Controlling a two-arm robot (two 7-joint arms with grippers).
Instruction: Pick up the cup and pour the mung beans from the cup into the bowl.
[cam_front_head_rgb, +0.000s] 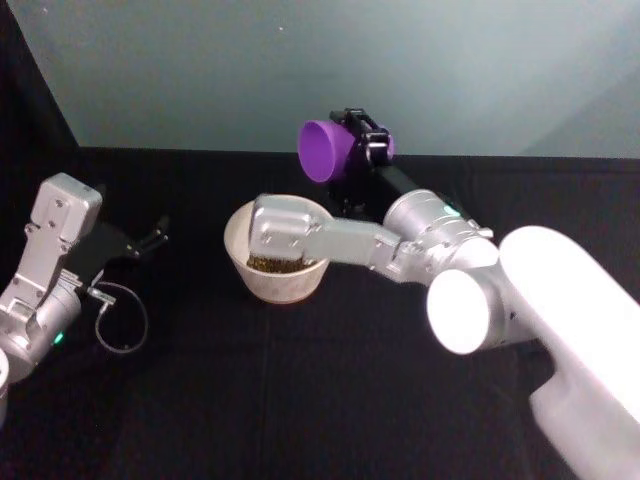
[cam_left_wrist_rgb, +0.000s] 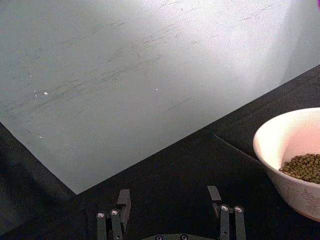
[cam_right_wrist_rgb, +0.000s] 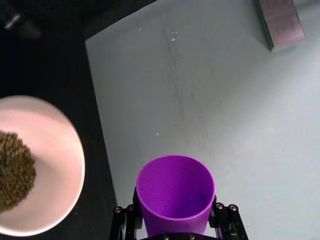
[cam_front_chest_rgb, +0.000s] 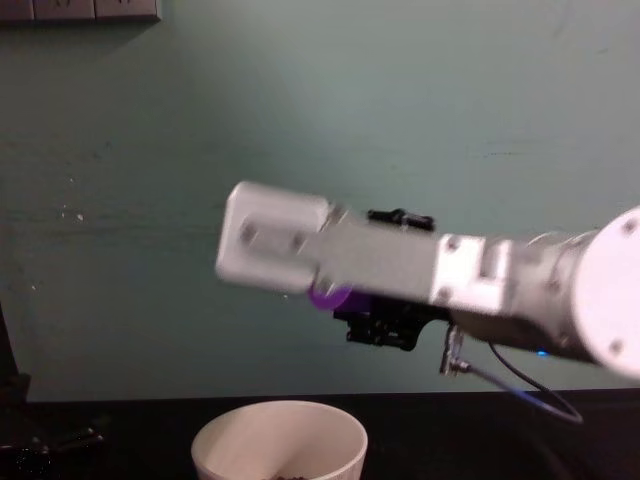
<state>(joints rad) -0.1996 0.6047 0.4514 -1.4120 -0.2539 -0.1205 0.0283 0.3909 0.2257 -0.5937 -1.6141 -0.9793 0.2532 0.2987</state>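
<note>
In the head view the right end effector (cam_front_head_rgb: 364, 143) is raised and clenched on the cup (cam_front_head_rgb: 325, 150). The cup is tipped onto its side with its mouth turned toward the robot's left. The bowl (cam_front_head_rgb: 275, 268) stands on the black tabletop (cam_front_head_rgb: 300, 400), below this end effector and nearer the robot, partly covered by the right forearm. The beans (cam_front_head_rgb: 270, 264) lie in its bottom. The left end effector (cam_front_head_rgb: 145, 240) sits low, well apart from the bowl on its left side.

In the left wrist view the left end effector (cam_left_wrist_rgb: 169, 200) is released, its two fingers (cam_left_wrist_rgb: 122, 202) spread with bare tabletop (cam_left_wrist_rgb: 180, 165) between them. The bowl (cam_left_wrist_rgb: 285, 145) stands beyond the fingertips and off to one side, not touching them, with beans (cam_left_wrist_rgb: 305, 167) heaped inside.

In the right wrist view the right end effector (cam_right_wrist_rgb: 175, 224) grips the cup (cam_right_wrist_rgb: 175, 187) between its fingers (cam_right_wrist_rgb: 225, 217). The cup's inside shows plain purple. The bowl (cam_right_wrist_rgb: 55, 150) lies beyond and beside the cup's mouth, not straight under it, and holds the beans (cam_right_wrist_rgb: 12, 170).

In the chest view the right arm crosses high. A sliver of the cup (cam_front_chest_rgb: 328, 296) shows behind the forearm, just beside the black right end effector (cam_front_chest_rgb: 385, 325). The bowl (cam_front_chest_rgb: 280, 440) stands on the tabletop (cam_front_chest_rgb: 500, 440) below it. A dark speck at the frame's edge inside the bowl may be beans.
</note>
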